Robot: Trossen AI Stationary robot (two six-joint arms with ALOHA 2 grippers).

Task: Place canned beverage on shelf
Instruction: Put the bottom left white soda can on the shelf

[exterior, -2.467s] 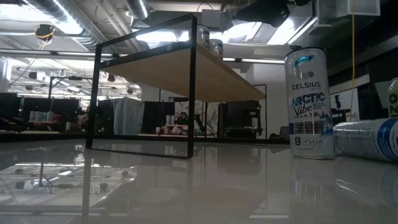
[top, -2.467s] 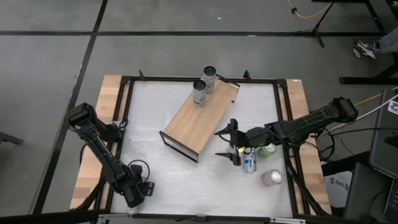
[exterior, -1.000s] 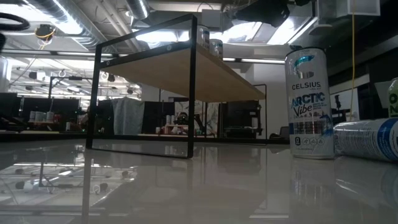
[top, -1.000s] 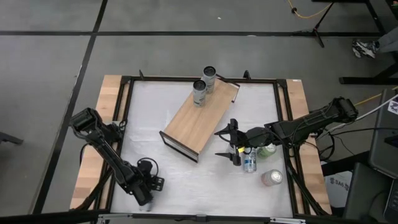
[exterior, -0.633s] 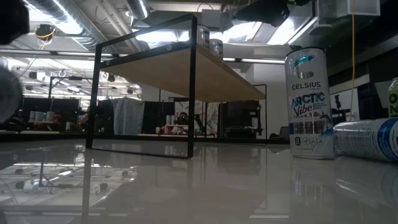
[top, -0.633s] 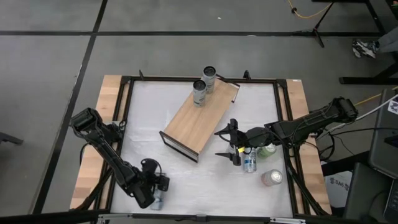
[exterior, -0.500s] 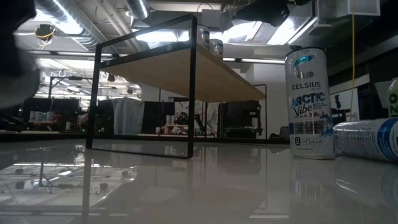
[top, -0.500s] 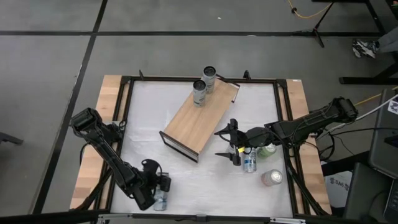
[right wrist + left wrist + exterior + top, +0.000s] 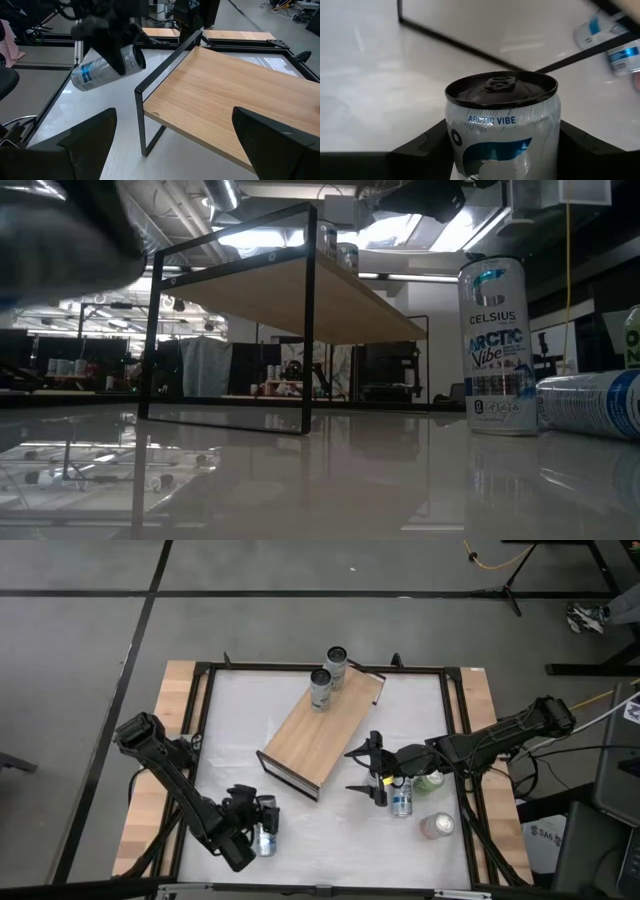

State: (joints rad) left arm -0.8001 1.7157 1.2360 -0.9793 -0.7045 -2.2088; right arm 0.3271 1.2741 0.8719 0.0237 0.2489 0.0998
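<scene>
A white-and-blue can is in my left gripper, which is shut on it above the table's near left part; the right wrist view shows this can tilted in the air. The shelf, a light-wood board on black frame ends, stands slantwise at the table's middle. Two cans stand on its far end. My right gripper hangs open beside the shelf's right side, holding nothing. My left gripper pinches the can's side wall between its two fingers, one on each side of the body below the top rim. The fingers slant downward and lie across the can. The can is lifted clear of the table and tilted.
An upright can, a green can and a lying can sit on the table under and near my right arm. The low view shows the upright can and the lying one. Bare tabletop lies between my left gripper and the shelf.
My left gripper has risen from the table's near left corner and gone toward the right edge and the shelf, tipping its wrist up. The can has come up with it, clear of the table, and now shows tilted beside the gripper.
</scene>
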